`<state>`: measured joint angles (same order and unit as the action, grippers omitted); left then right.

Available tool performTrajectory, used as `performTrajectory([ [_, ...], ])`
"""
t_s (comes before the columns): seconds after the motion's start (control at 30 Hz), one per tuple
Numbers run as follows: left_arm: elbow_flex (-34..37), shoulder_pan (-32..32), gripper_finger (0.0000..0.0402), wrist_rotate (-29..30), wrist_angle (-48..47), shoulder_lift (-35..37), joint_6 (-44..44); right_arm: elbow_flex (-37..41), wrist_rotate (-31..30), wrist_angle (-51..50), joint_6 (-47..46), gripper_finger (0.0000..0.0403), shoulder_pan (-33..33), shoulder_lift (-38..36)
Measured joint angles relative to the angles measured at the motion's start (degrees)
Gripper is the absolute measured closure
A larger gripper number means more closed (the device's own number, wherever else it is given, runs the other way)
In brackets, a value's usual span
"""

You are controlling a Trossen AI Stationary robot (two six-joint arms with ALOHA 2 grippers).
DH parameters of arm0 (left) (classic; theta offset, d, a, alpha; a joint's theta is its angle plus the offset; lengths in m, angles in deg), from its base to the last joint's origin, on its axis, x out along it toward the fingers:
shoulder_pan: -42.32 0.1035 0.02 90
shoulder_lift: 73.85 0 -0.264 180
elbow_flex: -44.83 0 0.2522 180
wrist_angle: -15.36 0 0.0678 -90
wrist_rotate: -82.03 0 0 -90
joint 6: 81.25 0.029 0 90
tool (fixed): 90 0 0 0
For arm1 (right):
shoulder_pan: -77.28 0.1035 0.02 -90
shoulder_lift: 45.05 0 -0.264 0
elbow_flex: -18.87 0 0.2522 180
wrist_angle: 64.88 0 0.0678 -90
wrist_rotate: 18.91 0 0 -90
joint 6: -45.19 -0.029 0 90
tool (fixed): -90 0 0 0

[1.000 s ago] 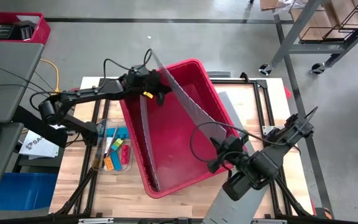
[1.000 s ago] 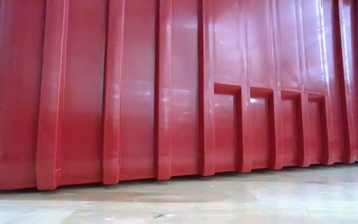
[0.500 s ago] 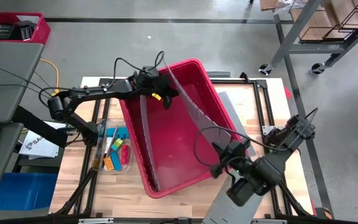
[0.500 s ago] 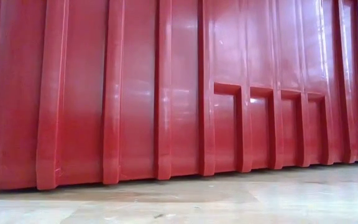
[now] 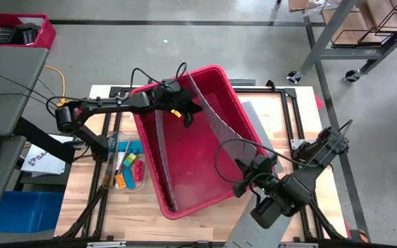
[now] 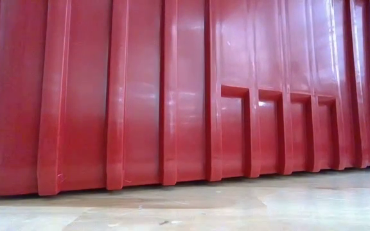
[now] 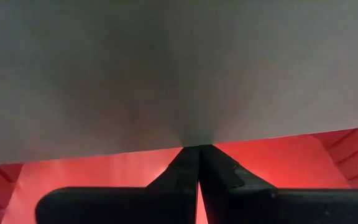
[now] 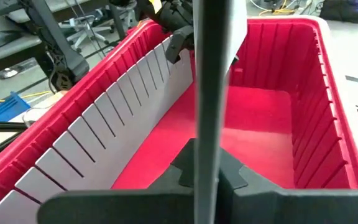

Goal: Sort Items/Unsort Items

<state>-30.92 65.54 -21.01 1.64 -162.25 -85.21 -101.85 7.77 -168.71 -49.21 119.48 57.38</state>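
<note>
A thin grey divider sheet stands on edge over the large red bin, held between both grippers. My left gripper is shut on its far end above the bin's far left part. My right gripper is shut on its near end by the bin's right wall. The items, coloured blocky pieces and thin dark sticks, lie in a clear tray left of the bin, untouched. The low view shows only the bin's outer wall. My left gripper pinches the sheet's edge between its two shut fingers, at the sheet's far end. The sheet fills the view beyond the fingertips and is clear of the bin floor there. My right gripper pinches the sheet's near end between its two fingers, one on each face. The sheet stands on edge and runs straight away from the fingers over the bin's inside, toward the left gripper.
A second grey divider with several slots leans along the bin's left inner wall. The bin stands in the middle of the wooden table. A flat grey panel sticks out over the near edge.
My left gripper has gone toward the table's right and near edges, farther in over the bin, carrying the sheet's far end with it. The sheet's near end in my right gripper has stayed nearly in place, so the sheet has swung about that end.
</note>
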Motion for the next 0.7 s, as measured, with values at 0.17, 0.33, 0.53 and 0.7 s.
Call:
performTrajectory([
  [0.17,0.0,0.0,0.0401,-0.1,0.0,-0.9,0.1,0.0,-0.2,0.3,-1.8,0.0403,-1.0,0.0],
  [0.33,-0.1,0.0,0.0401,-0.2,-0.1,-0.7,0.0,0.0,-0.6,0.4,-1.8,0.0403,-1.0,0.1],
  [0.53,-3.8,-0.9,0.0401,-3.1,-2.4,-0.7,-0.6,0.0,-2.5,0.4,-2.0,0.0403,0.2,0.0],
  [0.7,-4.7,-2.1,0.0401,-3.9,-7.4,-0.8,1.3,0.0,-1.4,0.5,-3.7,0.0403,1.9,0.0],
])
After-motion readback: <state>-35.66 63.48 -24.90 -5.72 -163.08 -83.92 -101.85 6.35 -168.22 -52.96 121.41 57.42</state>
